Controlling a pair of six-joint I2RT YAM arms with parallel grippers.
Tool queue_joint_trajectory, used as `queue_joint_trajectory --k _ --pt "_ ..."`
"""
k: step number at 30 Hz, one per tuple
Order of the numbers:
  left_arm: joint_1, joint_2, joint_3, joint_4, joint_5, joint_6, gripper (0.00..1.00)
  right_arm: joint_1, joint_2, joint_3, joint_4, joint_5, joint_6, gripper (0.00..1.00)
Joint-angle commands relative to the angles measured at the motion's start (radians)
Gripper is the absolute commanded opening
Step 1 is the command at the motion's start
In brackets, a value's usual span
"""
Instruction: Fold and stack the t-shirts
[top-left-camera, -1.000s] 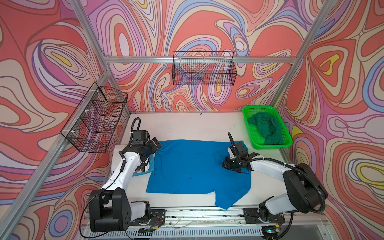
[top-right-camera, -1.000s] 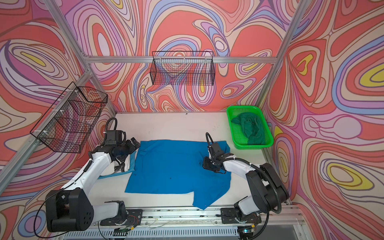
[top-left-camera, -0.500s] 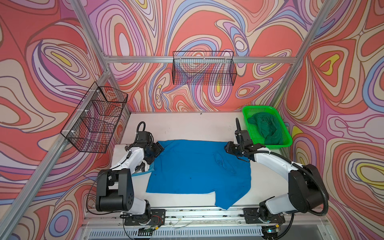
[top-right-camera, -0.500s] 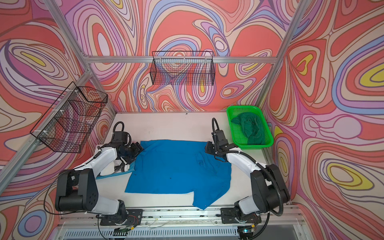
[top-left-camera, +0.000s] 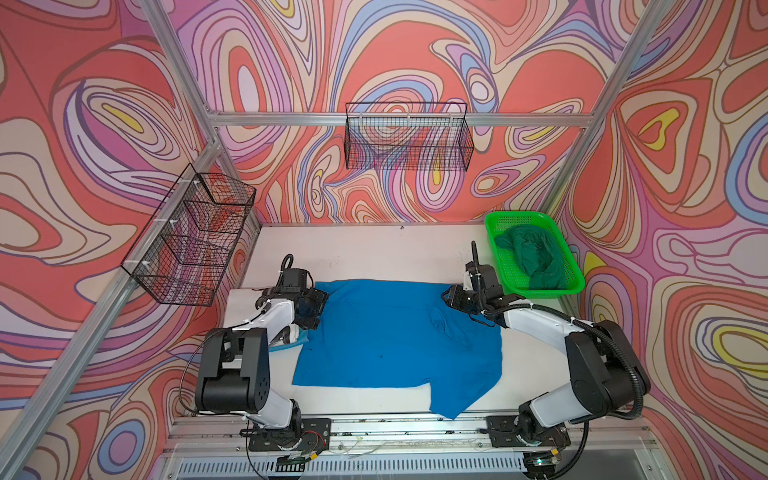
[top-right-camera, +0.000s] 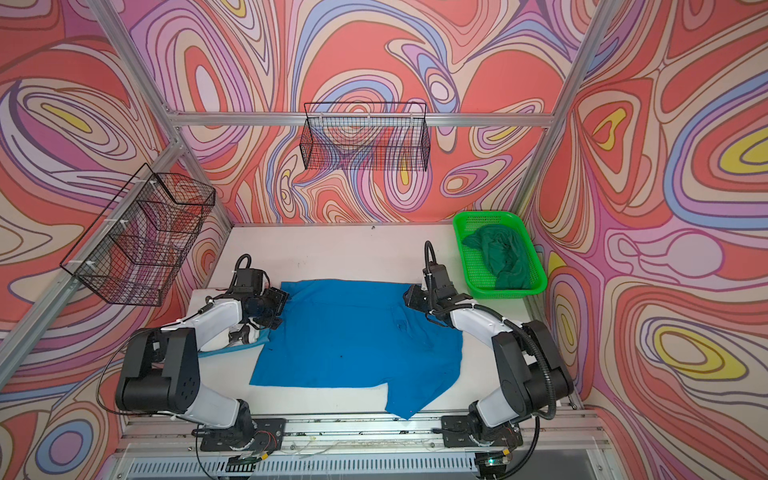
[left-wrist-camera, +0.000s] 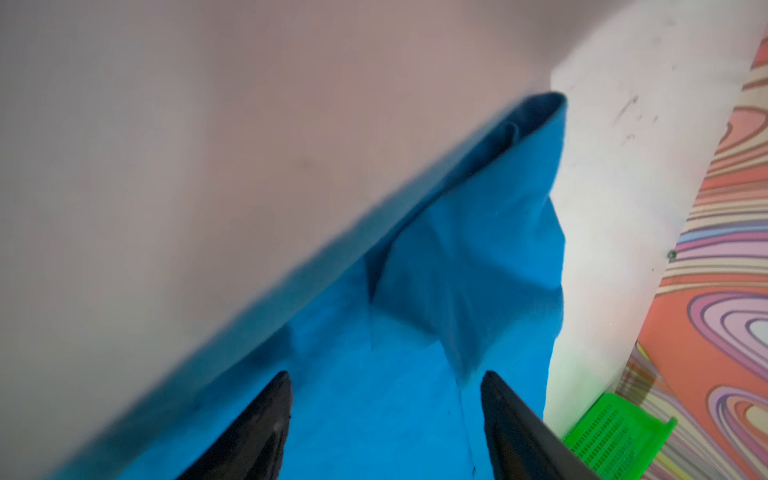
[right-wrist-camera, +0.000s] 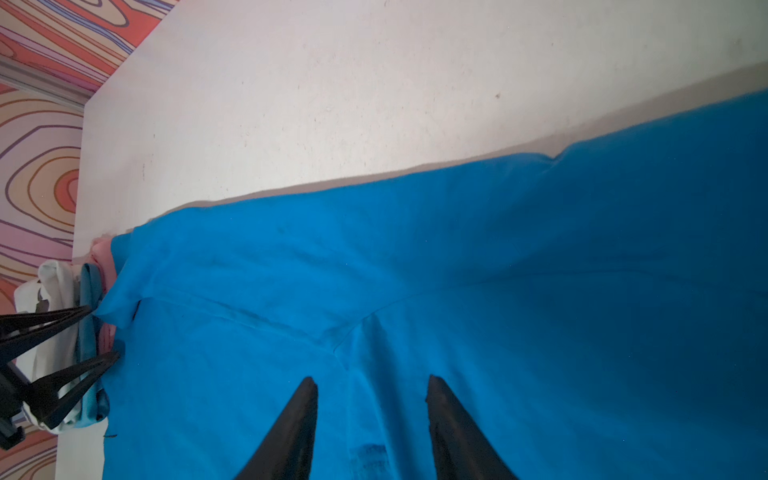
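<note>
Blue shirt lying spread on table, centre, one sleeve pointing toward near edge. Left gripper hovering at shirt's far-left corner, fingers standing apart over cloth. Right gripper hovering at far-right corner, fingers likewise apart. Green shirt lying crumpled in basket, far right. White shirt and light-blue shirt lying piled at left, touching blue shirt.

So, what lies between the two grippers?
Only the bright blue t-shirt, spread flat: its far edge runs from the left gripper to the right gripper. Both top views show it.
</note>
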Motion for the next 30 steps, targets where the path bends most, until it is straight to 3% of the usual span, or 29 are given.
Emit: queue_joint_trajectory --k 1,5,13,22,26,30 --pt "-0.005 0.029 -0.009 0.024 -0.067 -0.121 0.7 -0.002 -0.013 -0.032 0.065 -0.052 0.017 0.46" --pt "-0.01 0.061 0.016 0.015 -0.082 -0.164 0.65 -0.002 -0.022 -0.052 0.086 -0.076 0.022 0.46" --pt "-0.023 0.123 0.079 -0.005 -0.115 -0.216 0.65 -0.002 -0.033 -0.061 0.116 -0.122 0.03 0.46" --pt "-0.034 0.17 0.159 -0.063 -0.129 -0.17 0.29 -0.003 -0.034 -0.067 0.127 -0.15 0.03 0.46" --pt "-0.037 0.166 0.213 -0.133 -0.147 -0.125 0.29 -0.002 -0.03 -0.072 0.132 -0.159 0.031 0.46" --pt "-0.039 0.162 0.232 -0.156 -0.153 -0.114 0.36 -0.002 -0.026 -0.071 0.137 -0.162 0.031 0.46"
